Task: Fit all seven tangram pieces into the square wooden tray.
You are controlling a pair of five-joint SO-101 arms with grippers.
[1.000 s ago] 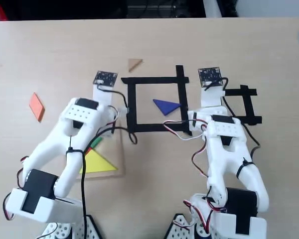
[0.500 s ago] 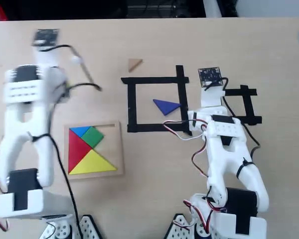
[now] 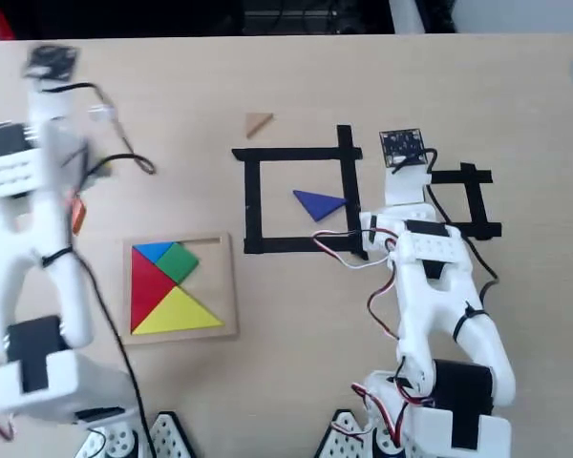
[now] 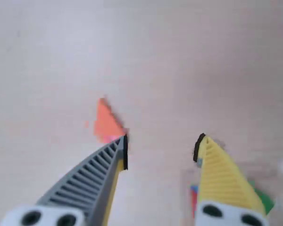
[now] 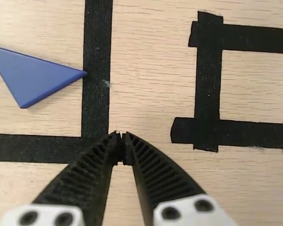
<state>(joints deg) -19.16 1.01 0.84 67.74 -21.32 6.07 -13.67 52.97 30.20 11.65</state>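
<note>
Left wrist view shows the left gripper (image 4: 161, 148) spread wide over the table (image 4: 188, 52), holding nothing, its grey fingertip just beside the orange piece (image 4: 106, 123). The right gripper (image 5: 121, 137) is pinched closed on nothing, its tips over the black tape square (image 5: 97, 56) near the blue triangle (image 5: 33, 77). From above, the wooden tray (image 3: 232, 286) holds four pieces — red, green, yellow, light blue. A tan triangle (image 3: 258, 122) lies beyond the tape.

Tray (image 3: 229, 277) holding four pieces (image 3: 177, 310), blue triangle (image 3: 320, 203) inside taped square (image 3: 251, 200)
</note>
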